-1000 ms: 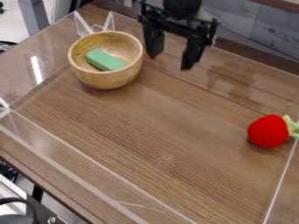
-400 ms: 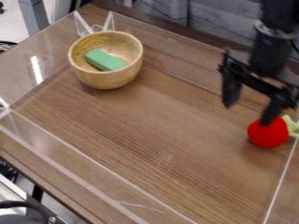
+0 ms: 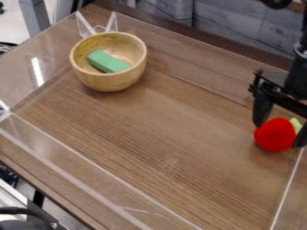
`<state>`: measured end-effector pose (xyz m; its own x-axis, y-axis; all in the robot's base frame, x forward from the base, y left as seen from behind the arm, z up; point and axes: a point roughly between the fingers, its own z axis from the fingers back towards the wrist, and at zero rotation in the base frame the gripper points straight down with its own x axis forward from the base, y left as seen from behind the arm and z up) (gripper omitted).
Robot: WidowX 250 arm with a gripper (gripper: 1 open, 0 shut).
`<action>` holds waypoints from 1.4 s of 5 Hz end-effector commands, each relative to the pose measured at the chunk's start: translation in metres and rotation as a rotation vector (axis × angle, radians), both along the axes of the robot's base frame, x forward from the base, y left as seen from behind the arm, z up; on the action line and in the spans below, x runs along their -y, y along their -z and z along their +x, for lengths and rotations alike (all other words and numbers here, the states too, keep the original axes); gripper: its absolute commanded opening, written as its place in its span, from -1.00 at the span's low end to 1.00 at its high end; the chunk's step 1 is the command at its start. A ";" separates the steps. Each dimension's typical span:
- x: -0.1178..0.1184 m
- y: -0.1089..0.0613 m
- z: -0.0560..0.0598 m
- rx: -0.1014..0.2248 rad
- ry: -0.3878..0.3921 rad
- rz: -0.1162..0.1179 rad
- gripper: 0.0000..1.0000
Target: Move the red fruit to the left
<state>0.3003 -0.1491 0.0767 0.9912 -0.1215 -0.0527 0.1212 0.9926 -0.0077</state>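
Now the claw (image 3: 274,99) is hovering at the right edge of the view, well apart from the wooden bowl (image 3: 108,74), its fingers spreading wide on either side and gripping nothing that I can see. Just below it the red fruit (image 3: 275,136) is sitting on the wooden surface (image 3: 144,144), far off to the right of the bowl and nearer the front than it, with its pale green tip pointing away from the bowl. Whether the claw is touching the fruit I can't tell from where I'm standing. Inside the bowl a green block (image 3: 108,61) is lying at a slant, and some dark cables (image 3: 21,211) are trailing at the front left, nearer me than the bowl.
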 end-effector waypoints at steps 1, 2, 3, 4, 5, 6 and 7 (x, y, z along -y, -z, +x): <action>0.008 0.006 0.013 0.062 0.042 -0.017 1.00; 0.008 0.026 0.020 0.067 0.082 -0.012 1.00; 0.006 0.033 0.027 0.092 0.100 -0.022 1.00; -0.006 0.022 0.034 0.110 0.140 -0.033 1.00; -0.015 0.012 0.037 0.123 0.188 -0.042 1.00; -0.002 0.017 0.034 0.137 0.172 -0.044 1.00; 0.006 0.023 0.030 0.146 0.161 -0.046 1.00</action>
